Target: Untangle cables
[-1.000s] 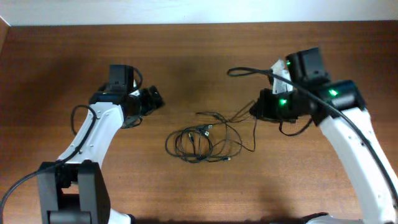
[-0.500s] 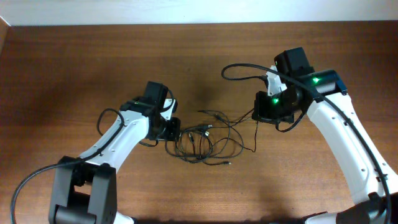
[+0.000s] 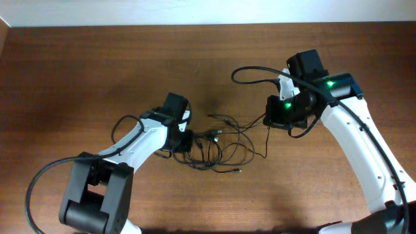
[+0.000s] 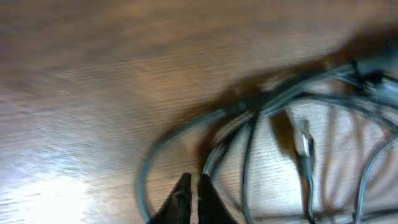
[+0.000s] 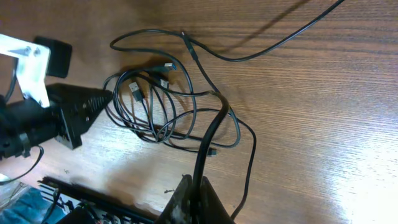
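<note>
Overhead, the left gripper had swung in from the far left to the left rim of the cables coiled at centre, jaws together on nothing. The right gripper stayed clamped on one strand, so pulling apart could begin.

Your overhead view evenly lit and sharp, soft shadows on the table, your left wrist view heavily blurred, the cables smeared, pale glare near left, your right wrist view crisp, glare near right.
</note>
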Robot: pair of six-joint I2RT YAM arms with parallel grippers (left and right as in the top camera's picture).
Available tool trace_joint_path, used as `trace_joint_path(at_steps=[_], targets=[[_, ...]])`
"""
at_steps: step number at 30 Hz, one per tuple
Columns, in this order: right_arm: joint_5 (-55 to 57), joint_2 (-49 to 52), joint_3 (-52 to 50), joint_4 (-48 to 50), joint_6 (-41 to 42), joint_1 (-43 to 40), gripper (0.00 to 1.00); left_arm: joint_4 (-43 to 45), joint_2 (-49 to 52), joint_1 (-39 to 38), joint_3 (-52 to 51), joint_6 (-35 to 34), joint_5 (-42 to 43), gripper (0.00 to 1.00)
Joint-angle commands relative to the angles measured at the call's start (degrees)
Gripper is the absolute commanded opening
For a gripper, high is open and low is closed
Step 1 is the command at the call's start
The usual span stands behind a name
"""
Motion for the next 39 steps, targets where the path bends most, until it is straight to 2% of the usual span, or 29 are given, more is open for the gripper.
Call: trace_joint_path(at_steps=[1, 2, 3, 4, 5, 6, 8, 10, 13, 16, 20, 22, 24, 26, 27, 30, 32, 36, 39], targets=[[0.31, -0.28, 0.31, 0.04, -0.87, -0.33, 0.04, 0.74, 0.72, -0.13, -0.63, -3.69, -3.58, 0.21], [0.33, -0.28, 0.31, 0.07, -0.87, -0.33, 0.04, 0.57, 0.72, -0.13, -0.72, -3.67, -3.23, 0.33], [0.31, -0.28, 0.31, 0.13, -0.87, -0.33, 0.04, 0.22, 0.72, -0.13, -0.76, -3.67, -3.23, 0.35], [0.31, -0.28, 0.31, 0.13, -0.87, -0.33, 0.04, -0.90, 0.68, -0.13, -0.66, -3.41, -2.47, 0.31], [0.28, -0.28, 0.28, 0.13, -1.16, -0.33, 0.04, -2.78, 0.15, -0.07, 0.57, -1.75, -0.44, 0.14], [0.28, -0.28, 0.28, 0.09, -1.81, -0.33, 0.04, -4.61, -0.44, -0.07, 2.01, -1.22, -0.28, 0.14], [0.31, -0.28, 0.31, -0.26, -1.95, -0.33, 0.04, -7.08, -2.54, -0.07, 4.04, -1.27, -0.26, 0.22], [0.31, -0.28, 0.31, -0.50, -1.95, -0.33, 0.04, -7.32, -4.13, -0.24, 4.09, -1.27, -0.24, 0.53], [0.31, -0.28, 0.31, -0.46, -1.95, -0.33, 0.04, -7.37, -3.89, -0.28, 2.82, -1.25, 1.14, 0.59], [0.31, -0.28, 0.31, -0.31, -1.95, -0.33, 0.04, -4.66, -2.64, -0.28, 0.55, -1.27, 2.78, 0.59], [0.31, -0.28, 0.31, 0.20, -1.92, -0.33, 0.04, -3.08, 1.18, -0.28, -0.17, -1.29, 2.54, 0.54], [0.31, -0.28, 0.28, 0.20, -1.92, -0.33, 0.04, -2.19, 4.31, -0.28, -0.17, -1.29, 2.27, 0.45], [0.07, -0.28, 0.31, 0.22, -1.90, -0.33, 0.04, -1.97, 5.77, 0.35, 0.57, -1.29, 0.79, 0.21], [-2.23, -0.28, 0.31, 0.70, -1.84, -0.33, 0.04, -3.26, 5.75, 1.68, 4.07, -2.12, 0.37, 0.06], [-7.17, -0.39, 0.31, 2.73, -1.88, -0.33, 0.04, -4.04, 5.75, 2.93, 7.43, -3.56, 0.37, 0.00], [-13.38, -1.31, 0.46, 6.80, -1.90, -0.33, 0.04, -0.79, 5.75, 5.27, 11.43, -5.42, -1.81, 0.00], [-14.71, -2.78, 1.84, 8.31, -1.90, -0.20, 0.04, 0.76, 6.25, 6.27, 11.15, -7.02, -7.63, 0.00], [-15.47, -6.10, 11.02, 11.06, -1.92, 0.52, 0.04, 2.82, 11.72, 6.27, 10.75, -11.06, -8.41, 0.00], [-18.21, -7.69, 19.45, 13.64, -1.92, 0.59, 0.04, 5.01, 15.13, 6.32, 10.78, -11.23, -8.44, 0.00]])
